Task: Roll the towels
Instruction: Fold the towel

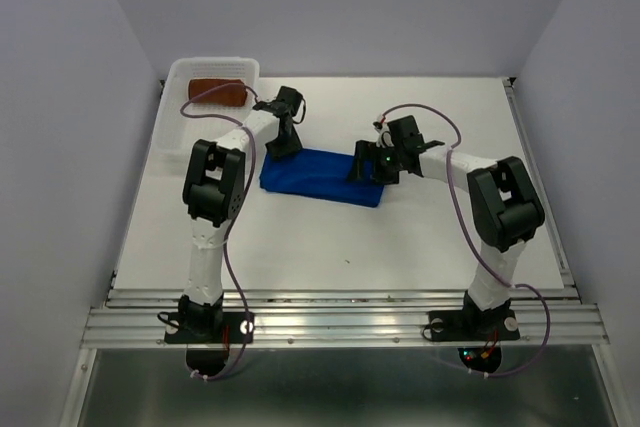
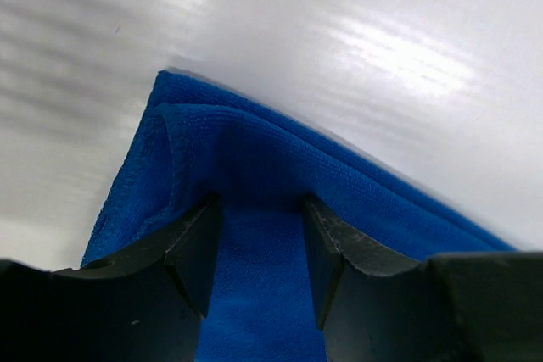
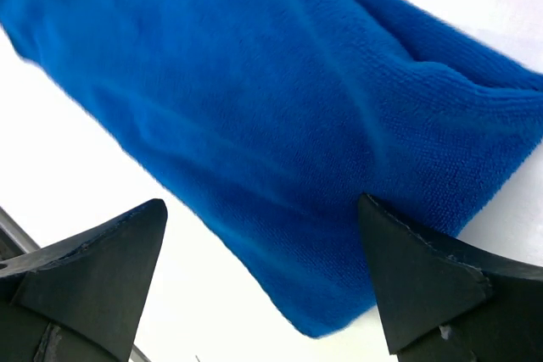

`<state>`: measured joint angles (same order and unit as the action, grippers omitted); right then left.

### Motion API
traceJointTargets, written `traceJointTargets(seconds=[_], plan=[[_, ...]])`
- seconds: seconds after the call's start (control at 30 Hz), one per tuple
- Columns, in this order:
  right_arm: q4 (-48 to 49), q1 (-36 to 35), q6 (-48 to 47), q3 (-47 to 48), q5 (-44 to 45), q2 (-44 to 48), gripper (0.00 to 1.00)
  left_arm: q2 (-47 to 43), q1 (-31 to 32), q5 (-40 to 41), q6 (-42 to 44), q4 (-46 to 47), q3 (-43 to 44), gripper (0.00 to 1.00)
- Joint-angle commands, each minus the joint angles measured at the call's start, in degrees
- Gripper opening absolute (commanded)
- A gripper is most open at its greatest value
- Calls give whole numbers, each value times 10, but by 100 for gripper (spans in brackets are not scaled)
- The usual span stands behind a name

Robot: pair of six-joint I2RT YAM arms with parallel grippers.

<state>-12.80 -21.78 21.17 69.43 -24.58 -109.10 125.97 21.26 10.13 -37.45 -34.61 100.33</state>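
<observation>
We saw the blue towel (image 1: 318, 178) lying folded into a long strip on the white surface (image 1: 420, 237), between the two arms. The left hand (image 2: 259, 209) was at its left end, still closing over the cloth, its fingers apart. The right hand (image 3: 263, 201) hung released, spread wide, just above the right end. The rust-brown towel (image 1: 218, 93) sat bundled inside the white basket (image 1: 176, 75) at the far left corner.
</observation>
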Motion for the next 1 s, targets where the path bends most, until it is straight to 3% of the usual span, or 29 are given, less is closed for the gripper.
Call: traceJointTargets(seconds=[0.0,0.2,0.33,0.57,0.83,0.97], plan=[[-28,-3,10,-73,39,22,100,38,-10,38,5,-30,61,51],[-35,-3,3,-136,55,70,100,70,-10,-16,27,9,108,50],[-36,-23,-27,-170,62,104,100,107,40,-82,58,44,163,47],[-54,-145,-40,-216,51,150,100,218,99,-181,80,83,291,48],[40,-279,-10,-214,30,177,100,249,142,-237,75,186,300,52],[63,-289,-8,-183,38,188,100,246,142,-230,67,201,307,57]])
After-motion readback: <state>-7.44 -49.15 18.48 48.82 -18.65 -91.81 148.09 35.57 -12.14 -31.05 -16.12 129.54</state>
